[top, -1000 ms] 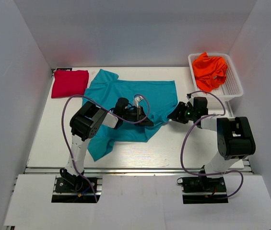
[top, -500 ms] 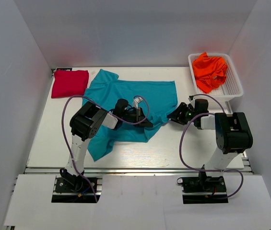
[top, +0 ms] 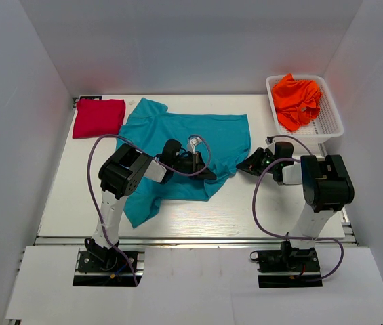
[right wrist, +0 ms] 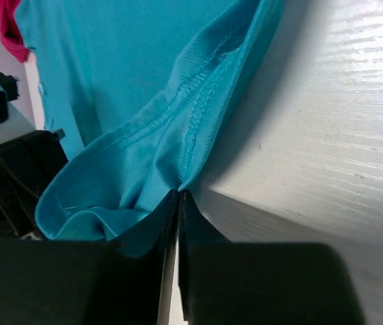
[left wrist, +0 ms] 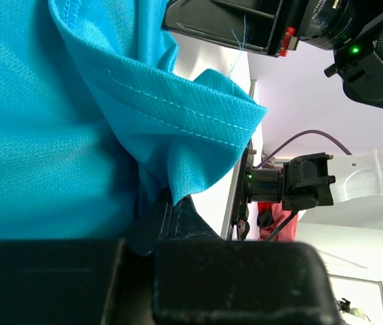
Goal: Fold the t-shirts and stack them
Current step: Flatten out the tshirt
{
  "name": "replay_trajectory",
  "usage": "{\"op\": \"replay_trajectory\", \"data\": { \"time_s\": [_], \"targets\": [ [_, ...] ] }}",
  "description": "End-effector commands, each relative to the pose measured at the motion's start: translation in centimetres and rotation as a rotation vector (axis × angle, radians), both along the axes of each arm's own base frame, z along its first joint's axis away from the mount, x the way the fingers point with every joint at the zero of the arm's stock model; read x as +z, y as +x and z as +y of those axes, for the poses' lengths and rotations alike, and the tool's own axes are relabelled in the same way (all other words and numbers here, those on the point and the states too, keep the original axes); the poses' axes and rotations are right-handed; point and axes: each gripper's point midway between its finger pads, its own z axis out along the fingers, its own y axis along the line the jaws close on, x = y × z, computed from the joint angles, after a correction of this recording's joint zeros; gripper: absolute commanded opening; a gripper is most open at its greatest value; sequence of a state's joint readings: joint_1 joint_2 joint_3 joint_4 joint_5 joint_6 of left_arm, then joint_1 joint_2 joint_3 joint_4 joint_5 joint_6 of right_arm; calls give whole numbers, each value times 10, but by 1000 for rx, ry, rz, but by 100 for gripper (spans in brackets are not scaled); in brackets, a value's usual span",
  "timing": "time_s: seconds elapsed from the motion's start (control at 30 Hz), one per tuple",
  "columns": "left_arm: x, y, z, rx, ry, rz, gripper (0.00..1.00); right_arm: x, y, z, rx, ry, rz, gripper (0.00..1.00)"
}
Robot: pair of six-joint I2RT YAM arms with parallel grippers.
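The teal t-shirt [top: 177,135] is one solid colour, with a fine dotted knit and paler hem stitching; the crimson t-shirt [top: 98,117] and bright orange t-shirt [top: 297,98] are plain too. The basket [top: 330,118] is white with a grid of small holes, the table [top: 69,196] white, the left arm [top: 125,172] and right arm [top: 327,186] black and white with purple cables [top: 88,169]

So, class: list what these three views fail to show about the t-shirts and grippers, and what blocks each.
Top view: the left arm covers part of the teal t-shirt; the left gripper hides its own grip.
Top view: the orange t-shirt is bunched in the basket, its underside hidden.
Right wrist view: the red t-shirt is cut off by the frame edge.
Both wrist views: the near finger bases are blurred.
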State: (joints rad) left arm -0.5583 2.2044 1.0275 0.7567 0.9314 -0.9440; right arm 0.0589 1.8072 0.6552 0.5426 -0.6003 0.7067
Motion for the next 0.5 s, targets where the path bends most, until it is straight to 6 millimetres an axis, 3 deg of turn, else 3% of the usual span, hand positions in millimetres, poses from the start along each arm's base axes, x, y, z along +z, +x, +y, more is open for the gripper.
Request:
{"op": "replay_trajectory", "data": {
  "time_s": [0.0,0.07,0.3,0.37,0.4,0.47],
  "targets": [
    [15,4,0,2,-27,-55,0,14,4,3,18,27,-69,5],
    [15,4,0,2,-27,-55,0,25,7,4,32,25,-105,0],
    [17,0,-2,-19,-16,-96,0,39,7,-10,2,-95,-107,0],
    [23,3,-6,-26,-13,-141,0,30,0,-21,-30,-169,-27,0],
    [25,6,-7,-18,1,-147,0,41,7,-23,-37,-186,-46,0],
    [26,5,-9,-24,17,-174,0,28,-5,-31,-46,-239,43,0]
  ]
}}
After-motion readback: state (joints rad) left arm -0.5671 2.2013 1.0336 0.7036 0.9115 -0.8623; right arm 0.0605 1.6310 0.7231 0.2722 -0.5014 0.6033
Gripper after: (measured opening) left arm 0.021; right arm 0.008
